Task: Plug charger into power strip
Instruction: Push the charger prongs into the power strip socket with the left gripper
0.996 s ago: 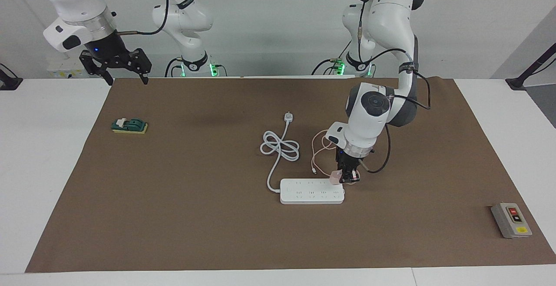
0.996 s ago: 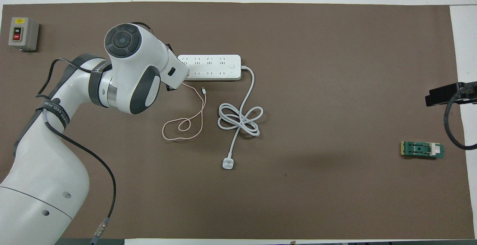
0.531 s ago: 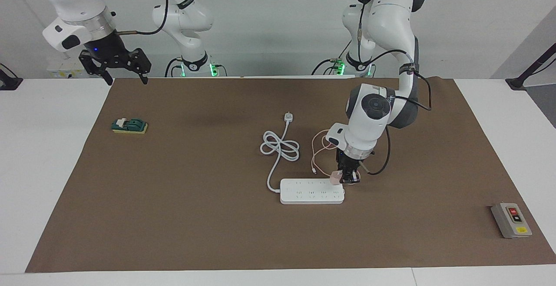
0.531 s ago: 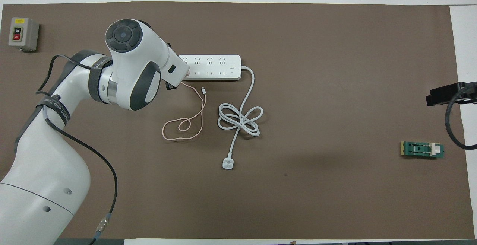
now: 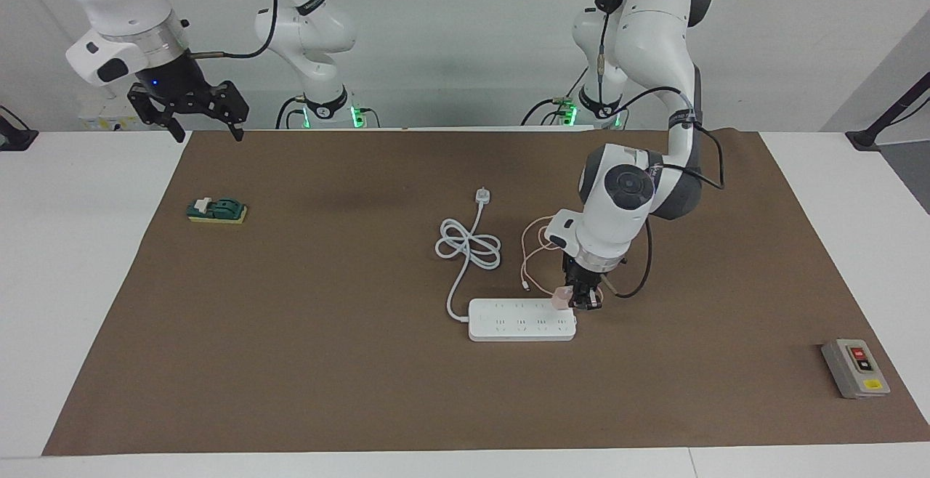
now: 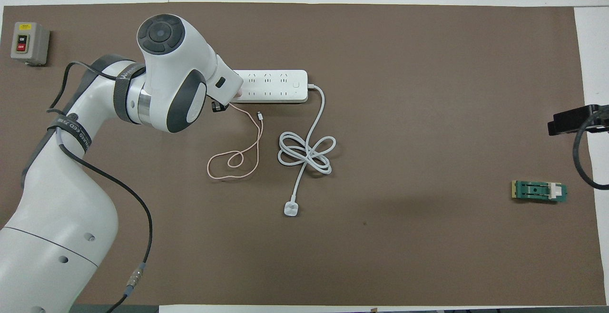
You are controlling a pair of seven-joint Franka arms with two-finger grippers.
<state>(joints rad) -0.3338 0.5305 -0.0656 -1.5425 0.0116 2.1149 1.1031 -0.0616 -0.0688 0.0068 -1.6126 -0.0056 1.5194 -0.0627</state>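
The white power strip [image 5: 522, 320] [image 6: 276, 85] lies flat on the brown mat. My left gripper [image 5: 583, 302] points down at the strip's end toward the left arm's end of the table, shut on the pale pink charger [image 5: 561, 296]. The charger sits at the edge of the strip's socket row nearer the robots; whether its prongs are in a socket I cannot tell. Its thin pink cable [image 5: 530, 253] [image 6: 238, 158] loops on the mat. In the overhead view my left wrist hides the charger and that end of the strip. My right gripper [image 5: 207, 126] hangs open above the mat's edge, waiting.
The strip's thick white cord [image 5: 468, 245] lies coiled nearer the robots and ends in a white plug [image 5: 482, 195]. A green switch block [image 5: 216, 210] rests toward the right arm's end. A grey box with red and yellow buttons [image 5: 855, 367] sits toward the left arm's end.
My left wrist has shifted a little over the strip's end, covering more of it from above, with the charger still held. My right gripper has moved slightly sideways.
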